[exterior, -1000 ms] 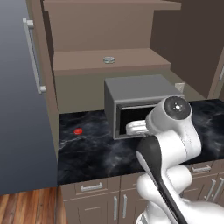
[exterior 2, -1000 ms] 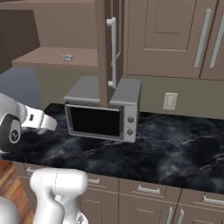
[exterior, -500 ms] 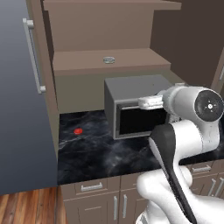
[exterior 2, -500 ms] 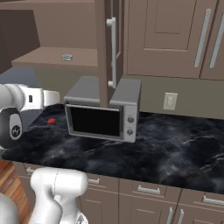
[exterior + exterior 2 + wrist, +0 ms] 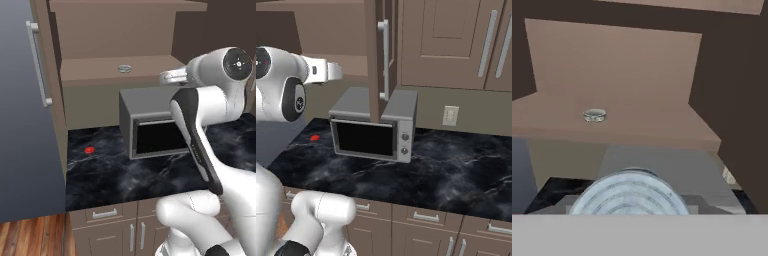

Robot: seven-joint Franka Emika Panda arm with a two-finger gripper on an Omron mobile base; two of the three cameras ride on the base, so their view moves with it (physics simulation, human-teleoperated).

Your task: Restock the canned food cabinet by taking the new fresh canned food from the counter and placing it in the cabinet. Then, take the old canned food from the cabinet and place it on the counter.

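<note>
The tool (image 5: 167, 76) is up at shelf height, over the microwave (image 5: 150, 122), pointing level toward the open cabinet (image 5: 100, 70). In the hand view a ringed silver can end (image 5: 629, 196) fills the bottom centre, right where the fingertips would be. So the can lies along the tool's line, long axis horizontal, its end facing the camera and its far end aimed at the shelf. Only that round end shows; the body and label are hidden behind it or cut off at the bottom, and parts of the grey fingers show on both sides. Can't tell how far the tool is closed or confirm the grip from these views. In the left base view a bit of silver shows at the tip; in the right base view the tool (image 5: 336, 71) tip is too small to read.

The flat tin (image 5: 124, 68) sits upright on the cabinet's lower shelf, toward the middle, lid up, well apart from the tool. It also shows in the hand view (image 5: 594, 115).

The black marble table (image 5: 100, 170) carries the microwave and a small red spot (image 5: 89, 149) left of it; too small to identify.
</note>
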